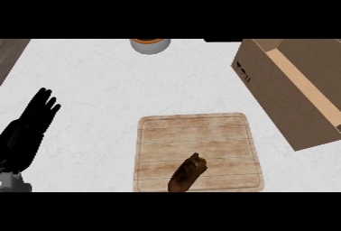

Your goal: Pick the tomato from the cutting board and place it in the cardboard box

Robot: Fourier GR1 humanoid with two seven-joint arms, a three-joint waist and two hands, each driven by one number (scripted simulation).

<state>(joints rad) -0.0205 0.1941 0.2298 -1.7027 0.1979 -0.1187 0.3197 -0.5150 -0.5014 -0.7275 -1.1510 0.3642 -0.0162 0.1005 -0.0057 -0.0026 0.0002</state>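
Left robot hand [28, 128] rests open at the table's [93, 81] left edge, fingers straight, holding nothing. Dark brown shape lies on the cutting board's [200, 135] lower part; can't tell if that's the tomato; right robot hand not discernible. Cardboard box [293, 90] sits right of the board, apart.

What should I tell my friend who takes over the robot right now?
Left hand: open, resting at the left, holding nothing.
Right hand: not in view.
Tomato: can't tell; a dark brown shape is on the board's lower part, maybe it.
Box: at the right, open; no tomato shows inside.
Done: nothing sure. Left: pick up the tomato, put it in the box.
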